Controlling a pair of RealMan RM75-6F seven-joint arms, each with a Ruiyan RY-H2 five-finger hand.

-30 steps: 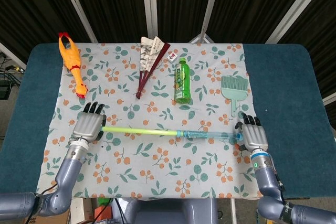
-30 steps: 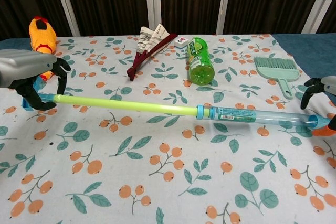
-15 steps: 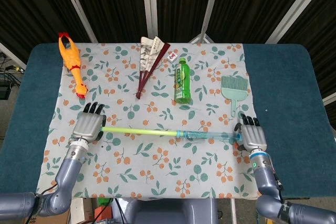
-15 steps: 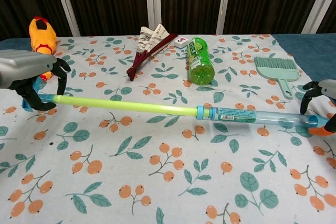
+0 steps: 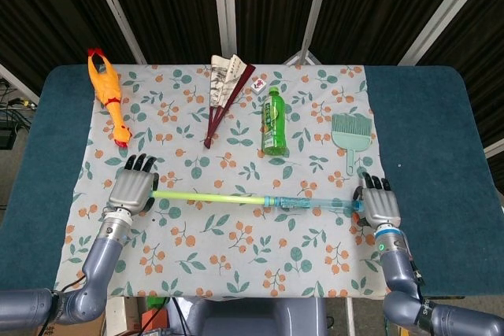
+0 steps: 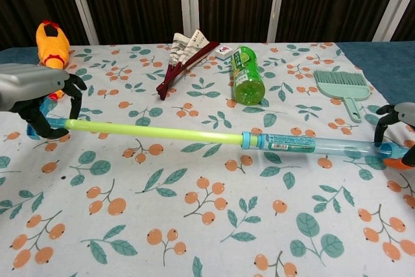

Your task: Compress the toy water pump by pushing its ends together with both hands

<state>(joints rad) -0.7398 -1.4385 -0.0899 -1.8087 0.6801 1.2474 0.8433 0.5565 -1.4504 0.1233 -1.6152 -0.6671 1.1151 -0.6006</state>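
A toy water pump (image 5: pixel 260 198) lies fully extended across the floral tablecloth (image 5: pixel 236 257), its yellow-green rod pointing to 9 o'clock and its clear blue barrel to 3 o'clock in the head view. The left hand (image 5: pixel 132 190) holds the rod's end, dark fingers (image 6: pixel 72 89) curled over it in the chest view. At the far end, the right hand (image 5: pixel 379 206) arches over the barrel's orange-tipped end (image 6: pixel 397 162), fingers bent down around it; whether they truly clamp the barrel cannot be told. Behind the pump, toward 12 o'clock, a green drink bottle (image 5: pixel 273 122) lies on its side, with a folded paper fan (image 5: pixel 223 88) at about 11 o'clock, a rubber chicken (image 5: pixel 109 94) at 10 o'clock and a small teal hand brush (image 5: pixel 351 135) at 2 o'clock, all well apart from the pump.
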